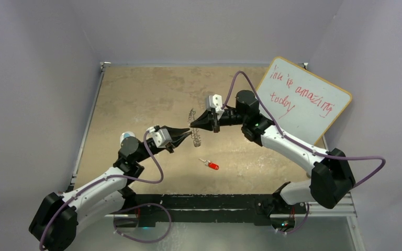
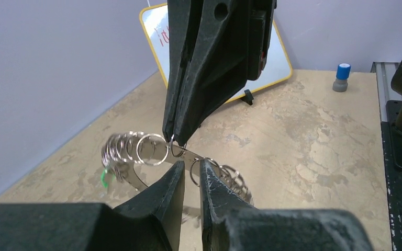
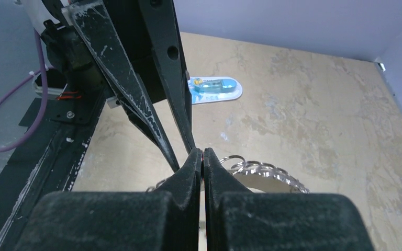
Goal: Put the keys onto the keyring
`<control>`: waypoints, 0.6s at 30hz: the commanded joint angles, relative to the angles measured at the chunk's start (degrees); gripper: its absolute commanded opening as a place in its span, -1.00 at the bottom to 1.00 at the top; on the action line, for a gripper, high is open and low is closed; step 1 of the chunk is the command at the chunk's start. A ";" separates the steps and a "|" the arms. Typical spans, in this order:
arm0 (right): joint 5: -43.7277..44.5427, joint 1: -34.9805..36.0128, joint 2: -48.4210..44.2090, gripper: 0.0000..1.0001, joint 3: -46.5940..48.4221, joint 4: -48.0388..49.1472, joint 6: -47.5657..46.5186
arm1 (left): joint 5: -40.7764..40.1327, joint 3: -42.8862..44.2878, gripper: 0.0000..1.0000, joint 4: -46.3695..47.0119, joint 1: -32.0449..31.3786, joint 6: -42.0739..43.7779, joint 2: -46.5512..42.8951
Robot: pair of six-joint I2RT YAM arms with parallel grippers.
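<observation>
The keyring (image 1: 196, 130), a flat silvery band fringed with small loops, hangs tilted between my two grippers. My right gripper (image 2: 175, 137) reaches in level from the right, shut on one small loop of the keyring (image 2: 152, 151). My left gripper (image 2: 192, 164) has its jaws a narrow gap apart at the ring's band, with a small loop between the tips. The red-headed key (image 1: 212, 165) lies loose on the table in front of the ring. A green head (image 2: 104, 178) shows beneath the ring's left loops; I cannot tell whether it is attached. In the right wrist view the right gripper (image 3: 202, 153) is closed tight beside the keyring (image 3: 272, 175).
A whiteboard (image 1: 303, 99) with red writing leans at the back right. A clear bluish plastic object (image 3: 214, 88) lies on the table beyond the left fingers (image 3: 146, 117). A small blue-capped item (image 2: 340, 77) stands near the whiteboard. The black base rail (image 1: 214, 201) runs along the near edge.
</observation>
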 commanded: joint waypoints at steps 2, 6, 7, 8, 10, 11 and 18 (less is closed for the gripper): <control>-2.52 -0.07 -1.80 -1.00 0.74 5.01 1.08 | -1.13 -0.31 -0.67 4.93 0.30 -1.62 0.77; -3.42 -0.02 -1.26 -1.00 1.09 5.23 1.38 | -3.44 -0.28 -0.53 6.19 0.32 -1.88 0.75; -3.62 -0.01 -1.14 -1.00 1.15 5.23 1.47 | -3.80 -0.29 -0.51 6.47 0.30 -1.97 0.67; -3.79 0.03 -1.12 -1.00 1.20 5.23 1.57 | -3.87 -0.32 -0.50 6.81 0.29 -2.01 0.61; -4.07 -0.01 -1.03 -1.00 1.27 5.30 1.83 | -3.56 -0.25 -0.49 7.39 0.29 -2.10 0.68; -4.17 -0.01 -1.02 -1.00 1.29 5.35 1.98 | -3.02 -0.23 -0.49 7.70 0.30 -2.11 0.75; -4.49 0.01 -0.86 -1.00 1.44 5.50 2.39 | -0.75 0.35 -0.71 8.36 0.29 -2.11 2.37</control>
